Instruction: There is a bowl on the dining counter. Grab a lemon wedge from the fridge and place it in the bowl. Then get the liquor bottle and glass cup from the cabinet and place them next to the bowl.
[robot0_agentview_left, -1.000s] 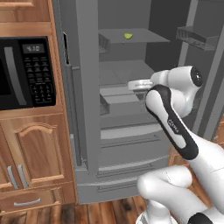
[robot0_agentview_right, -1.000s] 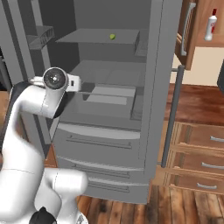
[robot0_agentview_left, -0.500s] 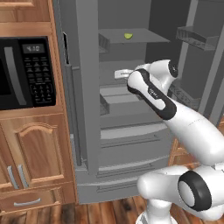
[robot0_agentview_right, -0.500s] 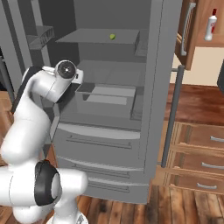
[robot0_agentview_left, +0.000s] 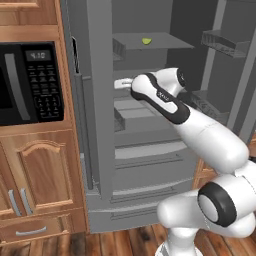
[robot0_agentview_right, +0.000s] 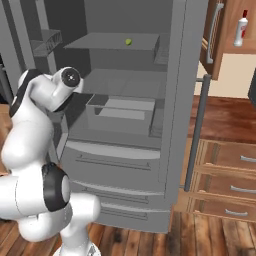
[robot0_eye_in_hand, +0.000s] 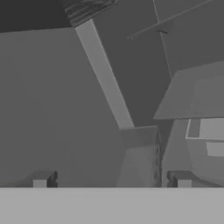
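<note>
Swung left over the last second, from mid-fridge toward the left wall of the compartment; arm (robot0_agentview_left: 200, 125) now stretched across the middle shelf, wrist tip close beside the left door edge; base unmoved, fridge (robot0_agentview_left: 150, 150) framed as before. Fingers (robot0_eye_in_hand: 112, 179) spread wide and empty, two dark tips apart at the bottom of the hand view, nothing between them but grey fridge panels. Wedge (robot0_agentview_left: 146, 41) untouched on the top shelf, small and yellow-green, well above the hand and off to its right; same spot in the right base view (robot0_agentview_right: 128, 42). Bottle (robot0_agentview_right: 241, 29) standing in the cabinet (robot0_agentview_right: 230, 30) to the right of the fridge, red cap up, not yet fetched. Likely a reach to the left fridge door, to push it open wider: hand pointed at the fridge's side, not at the wedge; still needed, a lift to the top shelf and a turn toward the fruit before any grasp. First step of the task barely begun.
</note>
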